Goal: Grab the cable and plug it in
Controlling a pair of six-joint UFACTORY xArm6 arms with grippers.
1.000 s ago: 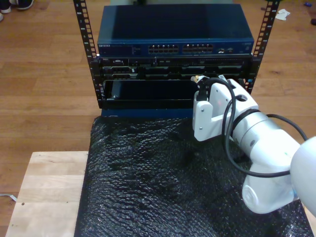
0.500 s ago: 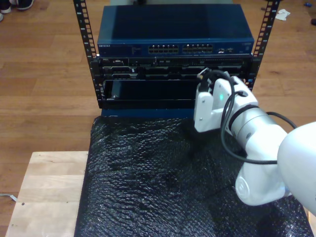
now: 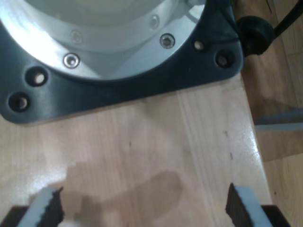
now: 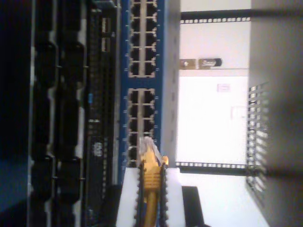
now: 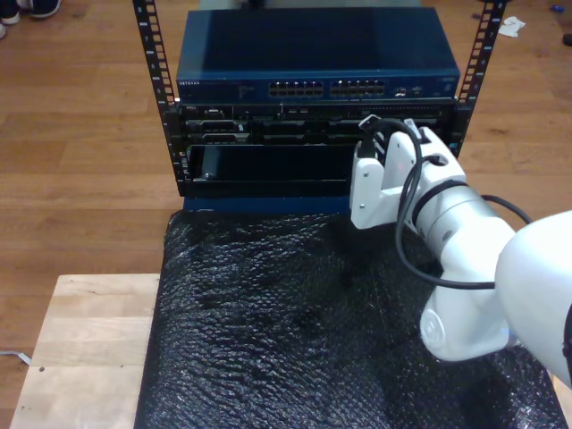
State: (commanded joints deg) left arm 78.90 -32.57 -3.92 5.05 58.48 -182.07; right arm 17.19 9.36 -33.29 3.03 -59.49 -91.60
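My second gripper [image 4: 150,189] is clamped narrow on the cable [image 4: 150,182]. The yellow-orange jacket runs between the two ribbed pads, and the small clear plug [image 4: 147,146] sticks out in front of them. The plug tip is just before the lower ports of the blue network switch [image 4: 144,90], but I cannot tell if it touches a port already. In the exterior view this gripper [image 5: 371,125] stands close against the rack front [image 5: 313,121], below the switch's row of ports [image 5: 329,88].

Compared with one second ago, the arm has come forward and a little upward toward the rack, so the plug is now nearer to the sockets. I judge the grabbing is done and only the final alignment and push remain.

My first gripper [image 3: 142,208] is wide open and holds nothing. It hangs over a light wooden tabletop [image 3: 156,142], near the black base plate of an arm [image 3: 142,80] at the table's edge.
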